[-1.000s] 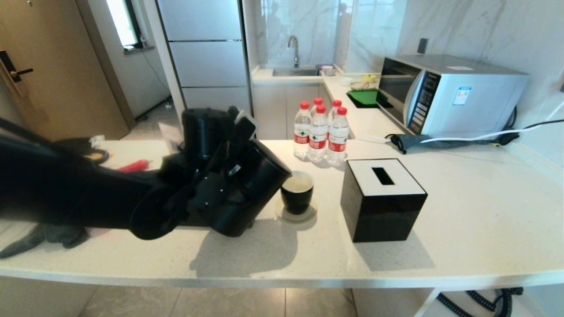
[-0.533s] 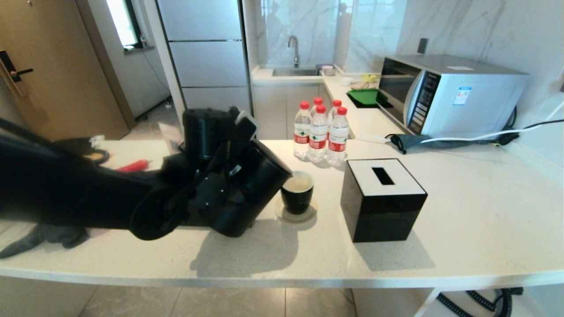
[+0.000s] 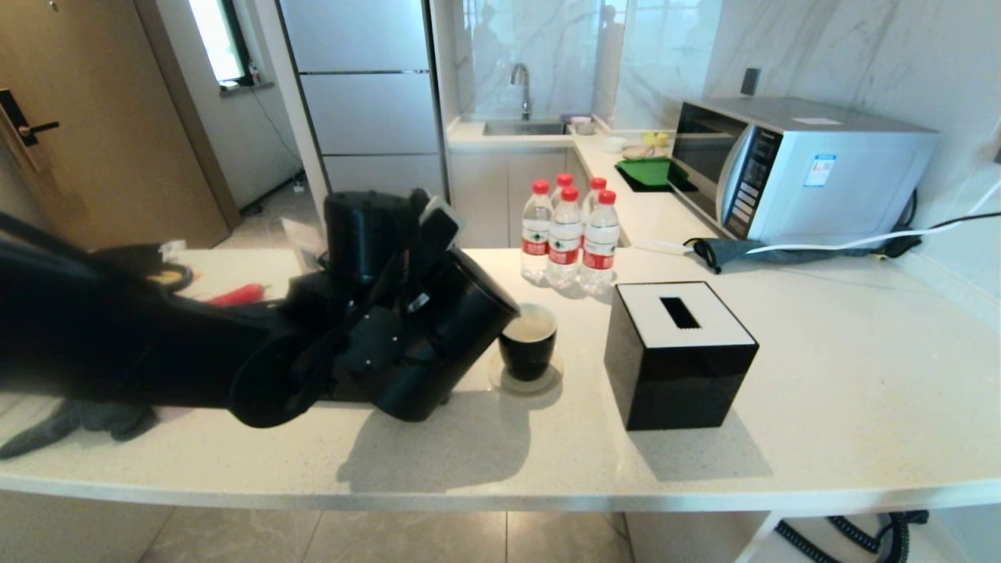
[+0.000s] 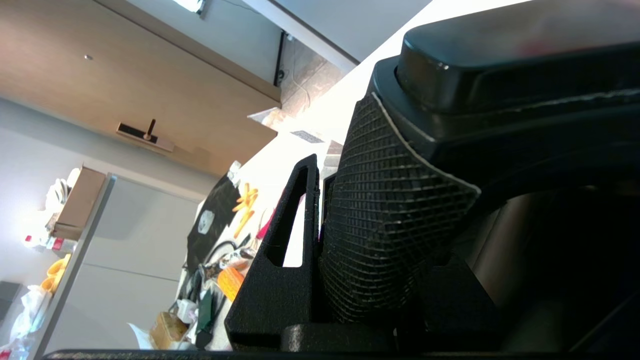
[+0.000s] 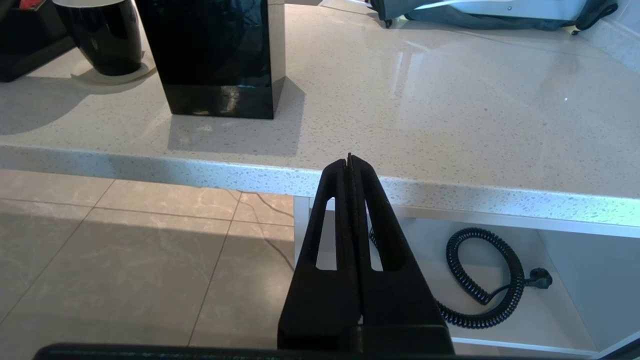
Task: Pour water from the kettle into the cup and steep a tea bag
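My left gripper (image 3: 407,301) clamps the kettle (image 3: 446,328) by its textured loop handle, tipped spout-first over the cup (image 3: 529,344) on the counter (image 3: 821,375), a stiff, likely heavy load, while my right gripper (image 5: 350,162) hangs clenched, empty.

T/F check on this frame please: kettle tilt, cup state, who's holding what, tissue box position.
1. The kettle is tilted toward the cup. True.
2. The right pincer grips the kettle. False: the left pincer does; the right is shut on nothing, above the counter edge.
3. The cup lies on its side. False: upright on a coaster.
4. The tissue box stands on the cup's right. True.
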Tool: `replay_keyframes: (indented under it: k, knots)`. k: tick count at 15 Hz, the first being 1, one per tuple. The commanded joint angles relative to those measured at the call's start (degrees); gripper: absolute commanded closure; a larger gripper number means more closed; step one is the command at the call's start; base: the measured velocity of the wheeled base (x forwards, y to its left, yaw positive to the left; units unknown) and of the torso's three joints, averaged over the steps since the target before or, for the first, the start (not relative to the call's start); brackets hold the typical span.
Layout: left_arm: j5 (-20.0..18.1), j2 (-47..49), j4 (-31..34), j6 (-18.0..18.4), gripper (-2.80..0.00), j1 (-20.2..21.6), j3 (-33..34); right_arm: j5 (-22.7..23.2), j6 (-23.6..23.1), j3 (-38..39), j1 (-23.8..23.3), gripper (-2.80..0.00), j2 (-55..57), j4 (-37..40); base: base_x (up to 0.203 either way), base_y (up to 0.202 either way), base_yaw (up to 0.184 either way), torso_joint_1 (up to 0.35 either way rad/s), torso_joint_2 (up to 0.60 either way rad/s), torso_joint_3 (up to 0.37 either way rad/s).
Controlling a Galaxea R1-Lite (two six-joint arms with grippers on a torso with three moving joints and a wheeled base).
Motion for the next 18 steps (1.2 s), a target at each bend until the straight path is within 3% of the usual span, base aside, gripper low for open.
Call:
replay_keyframes:
  k: [1, 18]
  knots:
    - [0.29, -0.06, -0.27, 0.21, 0.0, -0.01, 0.09, 0.04, 0.02, 0.0, 0.0, 0.0, 0.07, -0.01, 0.0, 0.0, 0.0, 0.0, 0.0, 0.0]
    - [0.38, -0.24, -0.27, 0.21, 0.0, -0.01, 0.09, 0.04, -0.07, 0.0, 0.0, 0.0, 0.07, -0.01, 0.0, 0.0, 0.0, 0.0, 0.0, 0.0]
